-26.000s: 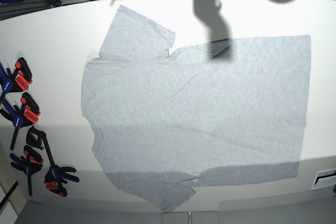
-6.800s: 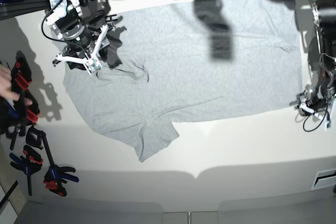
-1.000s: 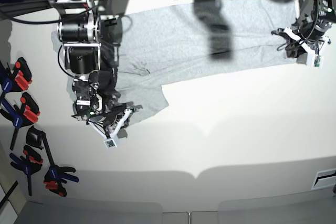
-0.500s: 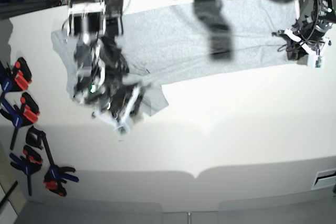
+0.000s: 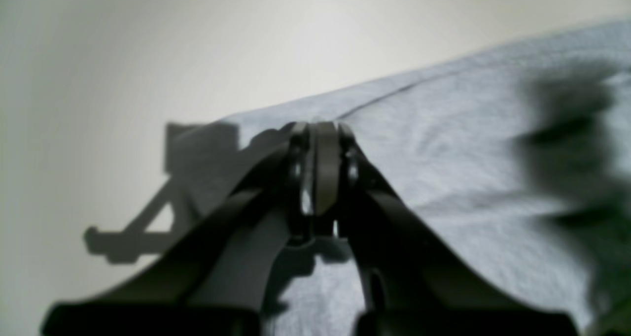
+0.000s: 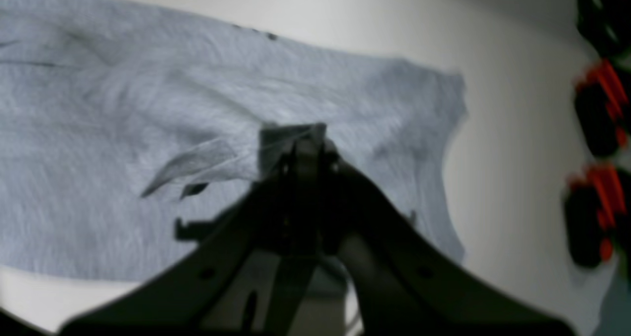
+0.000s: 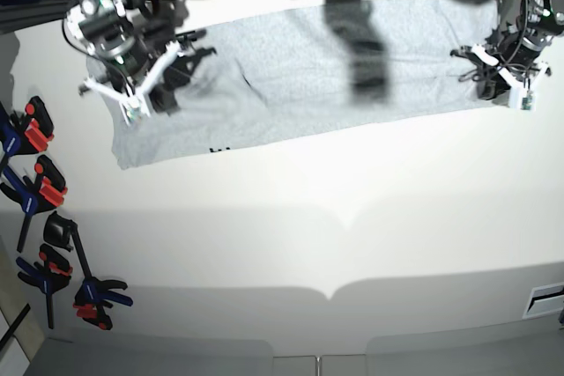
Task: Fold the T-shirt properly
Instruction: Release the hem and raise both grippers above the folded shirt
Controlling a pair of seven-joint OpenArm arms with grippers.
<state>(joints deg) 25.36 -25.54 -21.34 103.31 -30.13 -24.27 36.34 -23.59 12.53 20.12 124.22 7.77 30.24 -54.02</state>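
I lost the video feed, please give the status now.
Both pincers shut: left, right, each pinching T-shirt. Shirt lies as long band. Clamps aside.

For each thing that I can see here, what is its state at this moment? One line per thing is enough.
T-shirt: lying along the far side of the table, folded lengthwise into a long band.
Right pincer: shut on a fold of the T-shirt.
Left pincer: shut, at the T-shirt's edge; whether it pinches cloth is unclear.
Clamps: lying unused at the table's edge.
Table: bare white surface in front of the shirt.
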